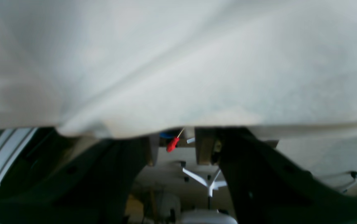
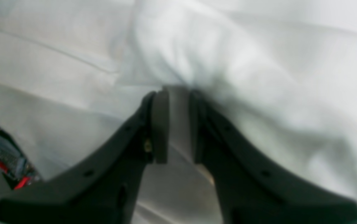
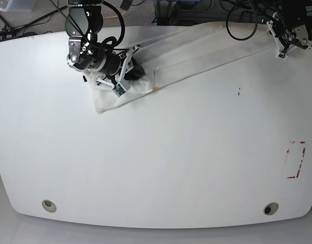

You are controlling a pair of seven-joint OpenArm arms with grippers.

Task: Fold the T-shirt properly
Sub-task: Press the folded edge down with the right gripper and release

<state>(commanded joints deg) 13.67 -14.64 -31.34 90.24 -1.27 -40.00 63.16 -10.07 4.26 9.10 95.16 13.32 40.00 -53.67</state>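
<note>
White tabletop (image 3: 161, 168), mostly bare, with red tape marks (image 3: 297, 160) off toward one side. T-shirt (image 3: 196, 48) strung out as a long rumpled band along the far edge, running corner to corner between the two arms, print not visible except for a small orange bit.

Right gripper (image 2: 178, 124) pinched down on a bunched fold of cloth at one end of the band, jaws nearly together with white fabric filling the slot between them. Looks like a solid hold. Rest of that end puddled on the table just beside it.

Left gripper (image 1: 173, 146) at the opposite end, up near the far corner. Narrow gap between the pads, with a red-handled screwdriver (image 1: 172, 144) and a chair base (image 1: 208, 182) visible straight through it. Cloth draped over the tips and hiding them, so can't tell whether anything is actually caught there or just lying on top.

Key bit for the next move: long axis of the shirt lined up arm to arm, one end at each gripper, neither arm nearer the middle. Probably needs both ends drawn toward the open table together to spread it flat before any fold. Worth watching the left end for slipping.
</note>
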